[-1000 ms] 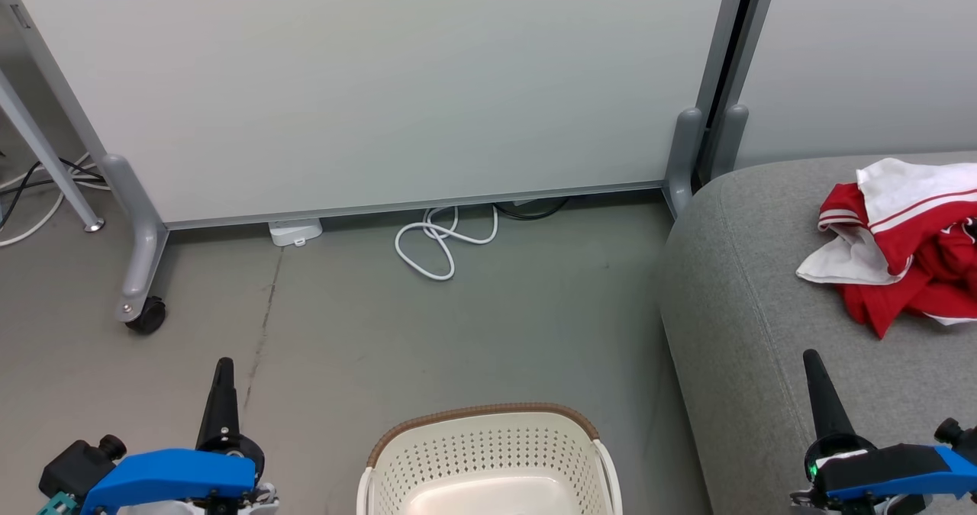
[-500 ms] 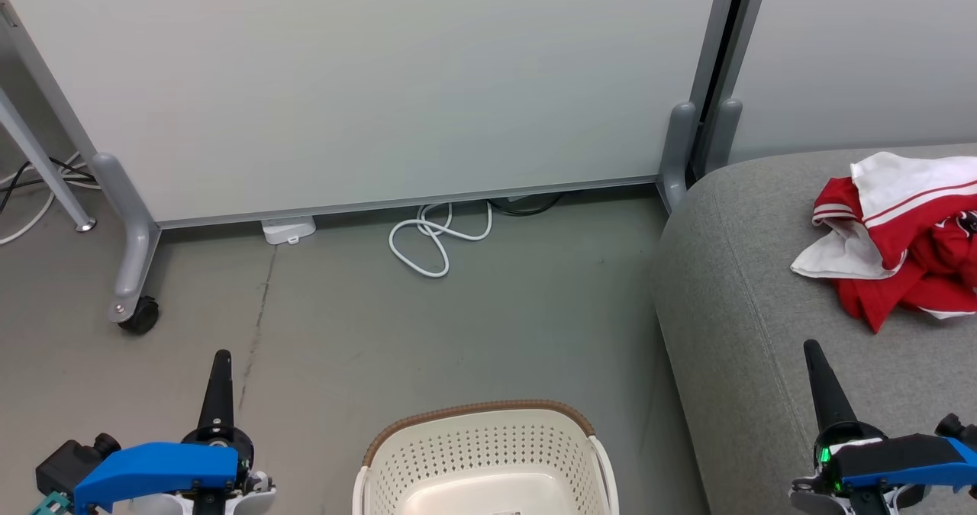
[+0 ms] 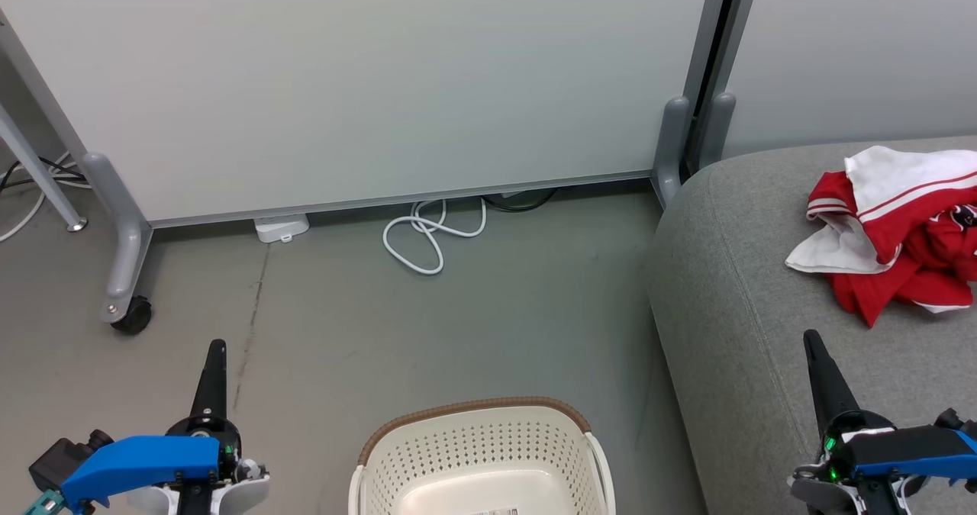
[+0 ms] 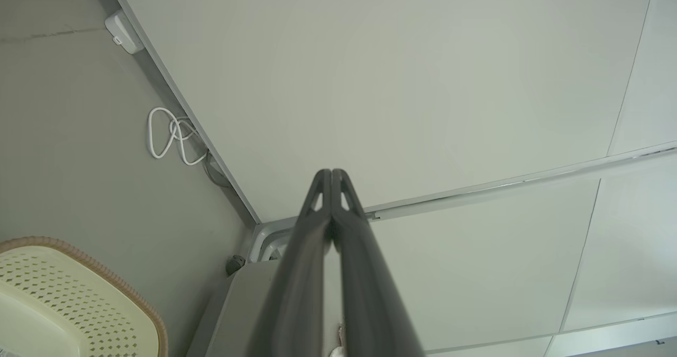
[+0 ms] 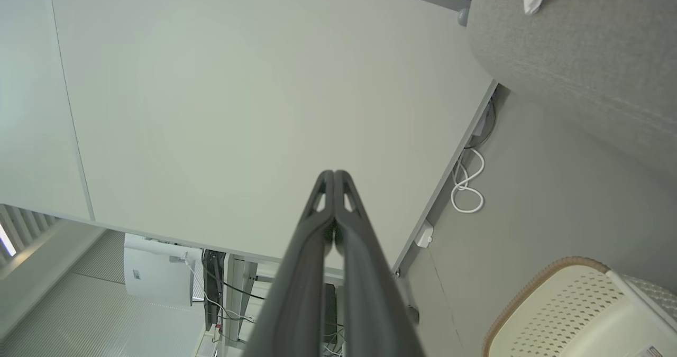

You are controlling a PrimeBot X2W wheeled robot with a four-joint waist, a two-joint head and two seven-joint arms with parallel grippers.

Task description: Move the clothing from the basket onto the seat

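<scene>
1. Head view, right side: red and red-and-white striped clothing point(image 3: 893, 233) heaped on the light-grey sofa point(image 3: 733, 332), running off the frame's right edge.
2. Head view, bottom centre: cream perforated laundry basket point(image 3: 473, 450) standing on the grey floor point(image 3: 458, 324) just beside the sofa's rounded end; visible part of its interior bare and pale, apart from a small label point(image 3: 494, 511); near part cut off by the frame.
3. Progress, as a judgement: transfer still to be done; no garment visible in the basket, none in either gripper; one area unseen, namely the hidden near part of the basket.
4. Lower left, over the floor: left gripper point(image 3: 215, 345); lower right, overlapping the sofa's front: right gripper point(image 3: 809, 337). Both empty and well apart from the clothing; each presented side-on as a single dark spike, jaw state hard to judge from this angle.
5. Left wrist view and right wrist view: look straight along the fingers and settle the matter; both pairs pressed together at the tips, clamped on nothing.
6. Right wrist view: adds the basket's inner floor from the opposite side, bare but for the label; a white corner of cloth on the sofa at the top edge; past the partition panel point(image 5: 238, 108), a white unit point(image 5: 156, 269) in the space beyond.
7. Left wrist view: adds the basket's brown rim band point(image 4: 113, 280) at lower left and a looped white cable point(image 3: 430, 227) at the panel's foot.
</scene>
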